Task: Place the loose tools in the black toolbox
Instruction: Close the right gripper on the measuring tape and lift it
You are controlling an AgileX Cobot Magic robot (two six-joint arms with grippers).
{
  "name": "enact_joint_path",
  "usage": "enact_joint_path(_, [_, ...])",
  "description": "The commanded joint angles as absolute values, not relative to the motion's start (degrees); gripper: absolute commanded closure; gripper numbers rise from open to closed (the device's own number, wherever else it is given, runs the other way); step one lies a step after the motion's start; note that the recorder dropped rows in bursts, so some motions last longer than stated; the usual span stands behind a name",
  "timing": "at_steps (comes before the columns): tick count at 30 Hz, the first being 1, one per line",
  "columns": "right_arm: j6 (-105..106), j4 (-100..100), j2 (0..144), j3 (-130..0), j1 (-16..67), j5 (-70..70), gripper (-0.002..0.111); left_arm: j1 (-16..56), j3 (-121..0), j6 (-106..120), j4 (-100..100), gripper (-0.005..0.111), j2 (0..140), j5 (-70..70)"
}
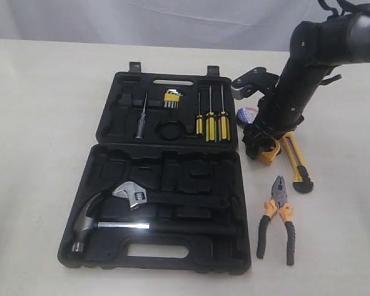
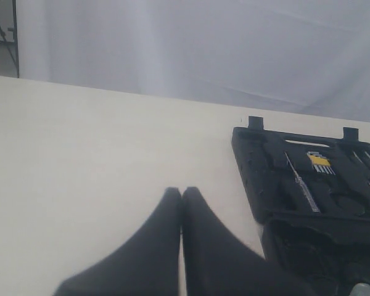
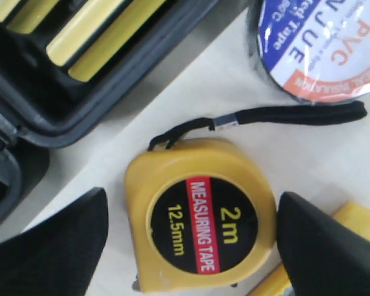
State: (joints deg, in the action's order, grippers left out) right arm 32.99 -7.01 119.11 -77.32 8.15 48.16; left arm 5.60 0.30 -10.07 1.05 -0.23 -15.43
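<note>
The yellow tape measure (image 3: 200,216) marked 2m lies flat on the table, between the spread fingers of my open right gripper (image 3: 192,200); one finger is close against its side, the other stands apart. In the exterior view the right gripper (image 1: 262,145) is down over the tape measure (image 1: 269,152), just right of the open black toolbox (image 1: 105,160). The dark tape roll (image 1: 248,114) lies behind it, the yellow-black utility knife (image 1: 296,161) beside it, and the orange-black pliers (image 1: 277,216) nearer the front. My left gripper (image 2: 182,191) is shut on nothing, over bare table left of the toolbox (image 2: 253,166).
The toolbox lid holds yellow-handled screwdrivers (image 1: 211,120), hex keys (image 1: 171,98) and a thin tester screwdriver (image 1: 140,120). A steel hammer (image 1: 89,225) and an adjustable wrench (image 1: 131,195) lie in the base. The tape measure's black wrist strap (image 3: 277,116) trails toward the tape roll (image 3: 320,49).
</note>
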Motion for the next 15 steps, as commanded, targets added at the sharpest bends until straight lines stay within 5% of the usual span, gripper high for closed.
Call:
enact_joint_path(1, [33.7,-7.4,119.0,-77.2,8.2,50.0,0.038,5.9,0.0,-10.1,0.8,0.107,0.0,-15.5])
enact_joint_path(7, [33.7,-7.4,119.0,-77.2,8.2,50.2,0.041,5.9,0.0,-10.1,0.8,0.107,0.0,-15.5])
enact_joint_path(15, [32.9,-5.5,119.0,-77.2,8.2,49.8,0.089,5.9,0.0,-10.1,0.8,0.107,0.0,-15.5])
